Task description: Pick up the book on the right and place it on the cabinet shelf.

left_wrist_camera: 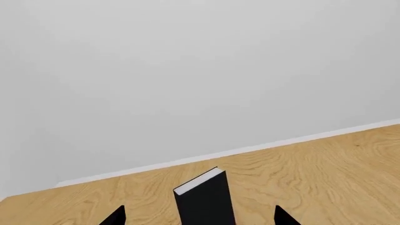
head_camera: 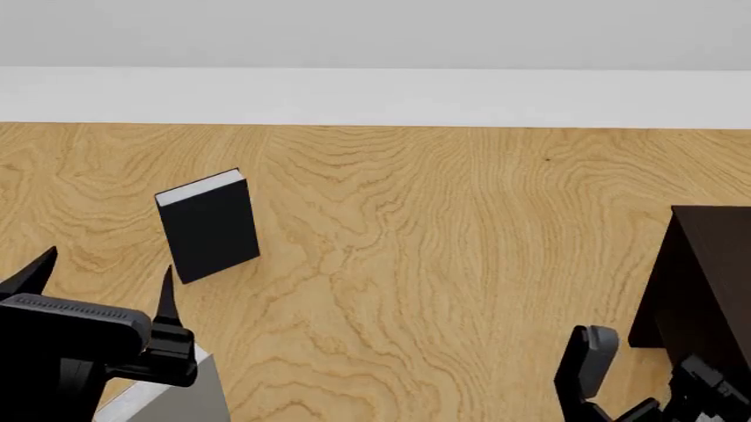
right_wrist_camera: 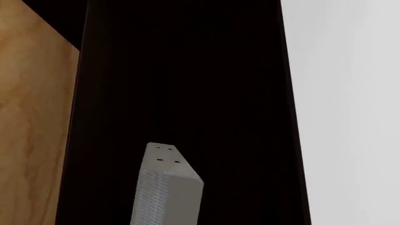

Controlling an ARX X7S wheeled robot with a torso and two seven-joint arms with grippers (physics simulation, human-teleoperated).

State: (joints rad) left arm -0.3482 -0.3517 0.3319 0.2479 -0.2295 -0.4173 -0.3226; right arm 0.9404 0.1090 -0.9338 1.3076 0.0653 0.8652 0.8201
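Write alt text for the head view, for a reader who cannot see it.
A black book stands upright on a wooden floor, just ahead of the left gripper, whose two dark fingertips point toward it. At the right edge stands a dark brown cabinet, with part of the right arm in front of it; a white wall runs along the top.

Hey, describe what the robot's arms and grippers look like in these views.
In the head view, the left gripper is matt black, with two pointed, blade-like fingers on a boxy black body with a ribbed top edge. The right gripper shows a rounded grey finger over angular black links. The left wrist view shows only two black fingertips. No cables or markings show.
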